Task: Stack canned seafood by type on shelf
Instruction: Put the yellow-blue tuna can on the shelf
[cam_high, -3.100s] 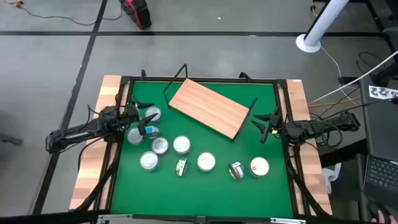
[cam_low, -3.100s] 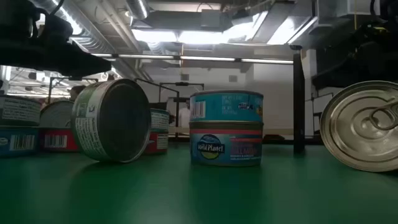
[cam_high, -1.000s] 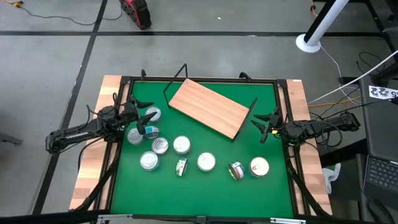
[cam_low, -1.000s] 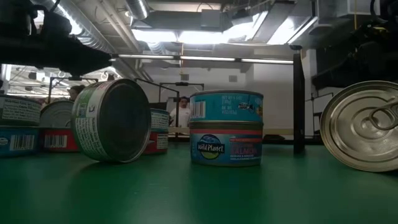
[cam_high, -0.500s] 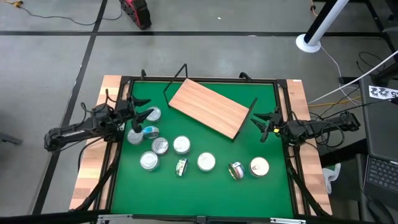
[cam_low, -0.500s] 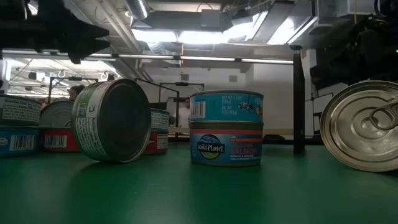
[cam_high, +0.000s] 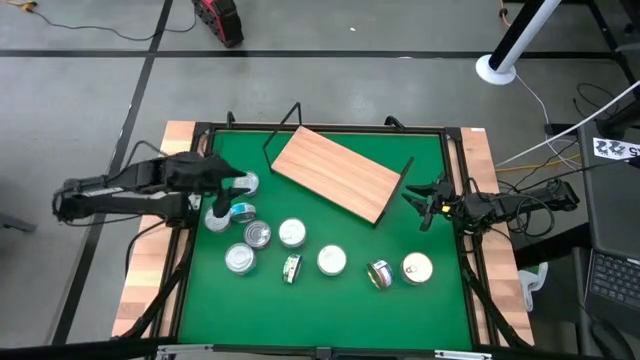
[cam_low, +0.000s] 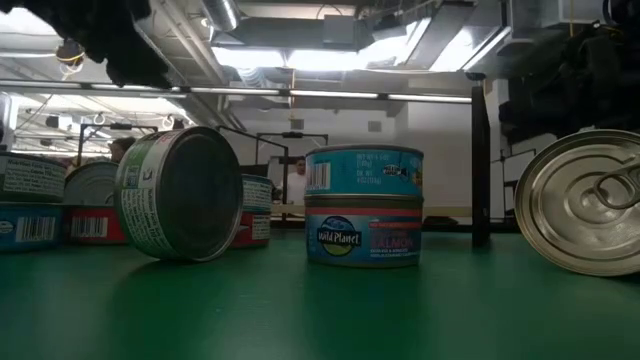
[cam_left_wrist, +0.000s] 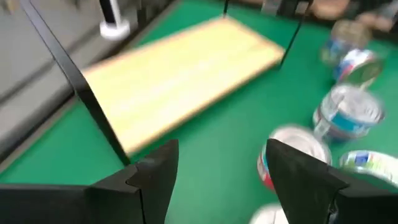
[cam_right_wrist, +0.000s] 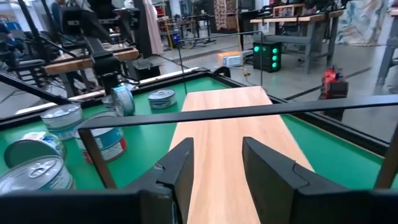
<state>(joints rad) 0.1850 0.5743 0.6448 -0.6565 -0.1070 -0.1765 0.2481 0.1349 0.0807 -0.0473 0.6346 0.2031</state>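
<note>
Green table (cam_high: 330, 235) holds scattered tins (cam_high: 291, 233) beside a bare shelf (cam_high: 337, 174); both end effectors gape, empty.

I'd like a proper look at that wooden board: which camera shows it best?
The high view: the whole wooden shelf shows from above, lying askew on the green mat, wire supports at both ends. The right wrist view sees its top lengthwise, the left wrist view shows it blurred, and the low view shows at most a thin edge behind the tins.

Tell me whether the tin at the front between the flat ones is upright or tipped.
Tipped: the tin stands on its edge, side label up; low view shows its round end facing sideways.
</note>
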